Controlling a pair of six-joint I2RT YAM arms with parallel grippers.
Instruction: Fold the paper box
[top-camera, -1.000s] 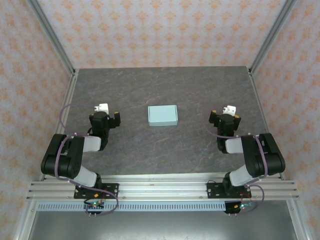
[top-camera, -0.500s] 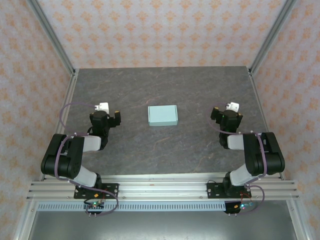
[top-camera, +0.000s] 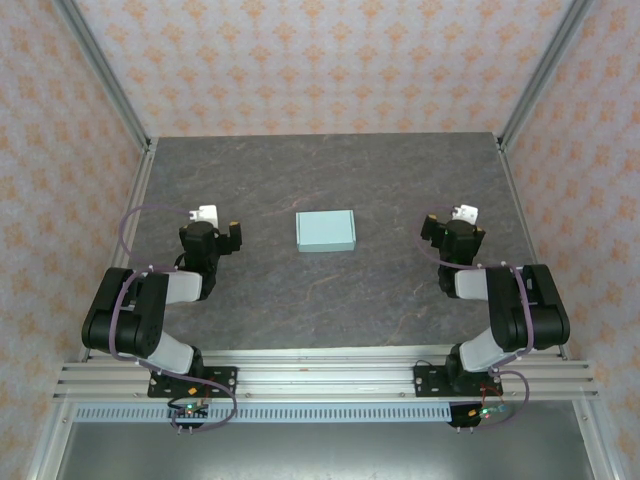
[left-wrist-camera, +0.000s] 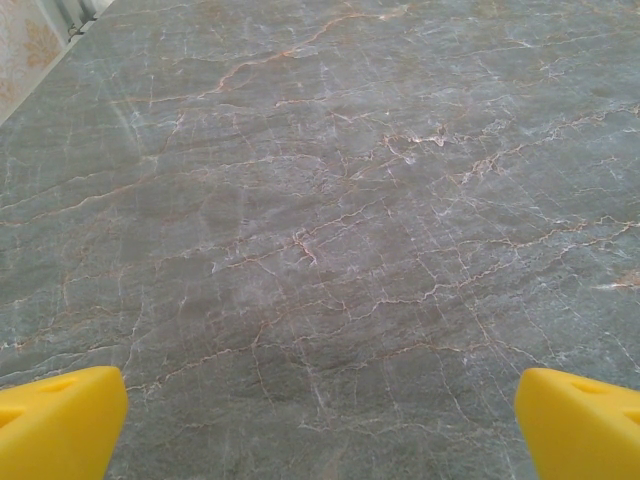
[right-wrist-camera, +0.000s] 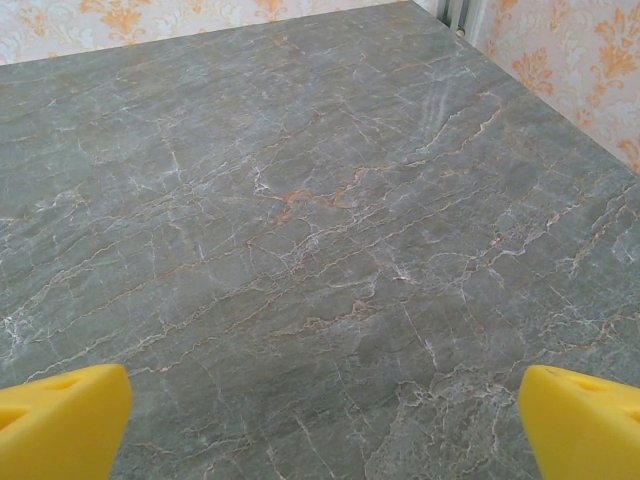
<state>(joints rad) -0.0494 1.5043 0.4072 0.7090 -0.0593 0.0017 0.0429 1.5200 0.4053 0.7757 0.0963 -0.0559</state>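
The grey marble table (top-camera: 330, 300) is carrying everything. The left gripper (top-camera: 208, 235) is hovering over the table's left half, yellow fingers (left-wrist-camera: 60, 420) spread wide and empty. The right gripper (top-camera: 452, 235) is hovering over the table's right half, equally wide and empty. The paper box (top-camera: 325, 231) is lying flat at the table's middle.
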